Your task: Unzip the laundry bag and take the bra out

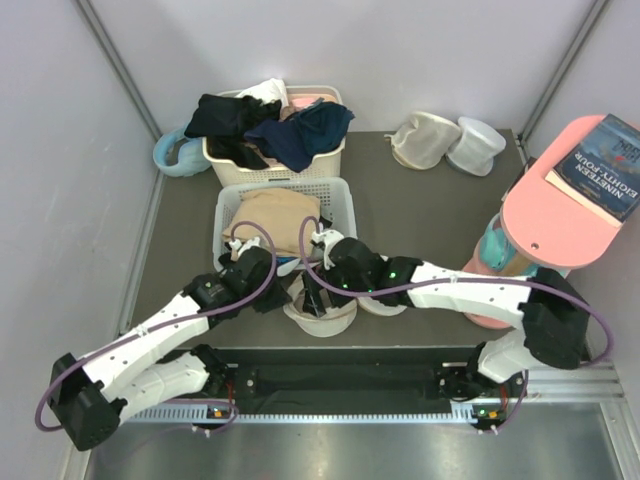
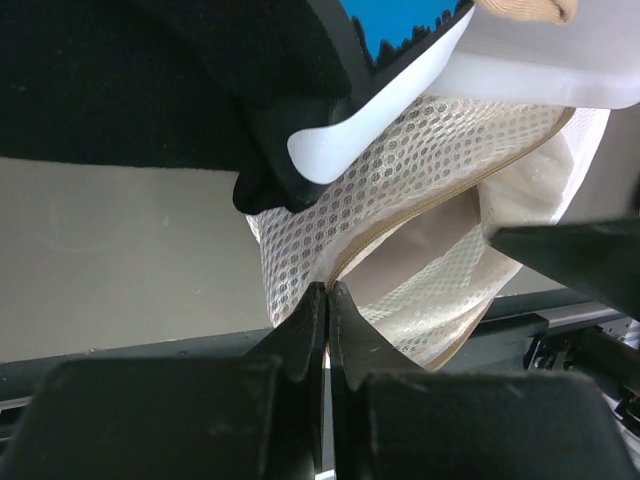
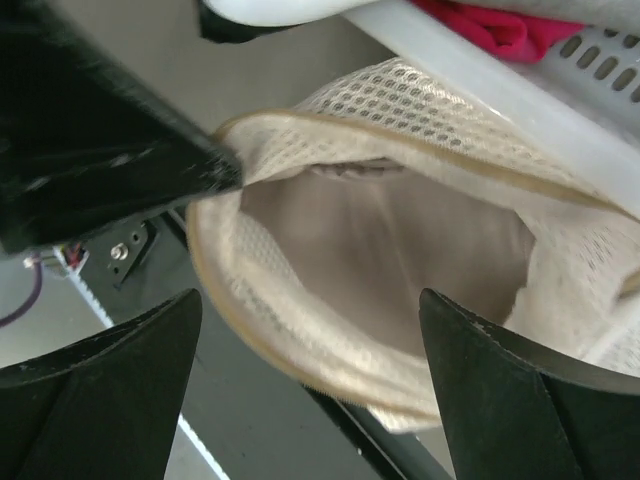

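The laundry bag (image 1: 322, 318) lies at the table's near edge, in front of the lower basket, with its zip open and its mouth gaping. My left gripper (image 1: 288, 292) is shut on the bag's mesh rim beside the zip (image 2: 328, 288). The cream mesh (image 2: 330, 220) hangs from that hold. My right gripper (image 1: 318, 290) is open, its jaws wide apart just above the bag's mouth (image 3: 310, 350). The taupe bra (image 3: 400, 250) lies inside the bag (image 3: 420, 90). It also shows through the opening in the left wrist view (image 2: 420, 245).
A white basket (image 1: 225, 215) with tan cloth stands just behind the bag. A second basket (image 1: 225, 160) of dark clothes is behind it. Two pale pouches (image 1: 425, 140) (image 1: 475, 145) sit at the back right. A pink stand (image 1: 550, 225) bearing a book (image 1: 600, 165) is at the right.
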Controlling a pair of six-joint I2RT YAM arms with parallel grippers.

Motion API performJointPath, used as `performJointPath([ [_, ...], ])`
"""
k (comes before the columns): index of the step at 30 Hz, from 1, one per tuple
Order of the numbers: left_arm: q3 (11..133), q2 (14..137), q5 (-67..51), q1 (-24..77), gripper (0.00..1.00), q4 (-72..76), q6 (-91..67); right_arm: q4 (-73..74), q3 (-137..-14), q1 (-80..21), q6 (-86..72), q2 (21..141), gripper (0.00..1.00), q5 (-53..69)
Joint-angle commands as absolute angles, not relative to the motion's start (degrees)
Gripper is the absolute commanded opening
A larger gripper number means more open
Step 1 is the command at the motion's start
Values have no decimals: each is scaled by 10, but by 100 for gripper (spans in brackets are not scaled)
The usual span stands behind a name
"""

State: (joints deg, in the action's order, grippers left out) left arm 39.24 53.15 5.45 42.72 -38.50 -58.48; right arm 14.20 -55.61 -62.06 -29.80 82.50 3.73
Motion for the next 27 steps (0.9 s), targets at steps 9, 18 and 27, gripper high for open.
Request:
performJointPath([
  [9, 369, 468, 49, 424, 0, -392, -592, 143, -643, -680, -360, 944, 88, -136],
  [18, 354, 432, 43, 424, 0, -399, -604, 192, -685, -724, -375, 1004, 91, -243],
  [27, 338, 407, 35, 424, 0, -403, -615, 252, -741, -729, -412, 1092, 59, -300],
])
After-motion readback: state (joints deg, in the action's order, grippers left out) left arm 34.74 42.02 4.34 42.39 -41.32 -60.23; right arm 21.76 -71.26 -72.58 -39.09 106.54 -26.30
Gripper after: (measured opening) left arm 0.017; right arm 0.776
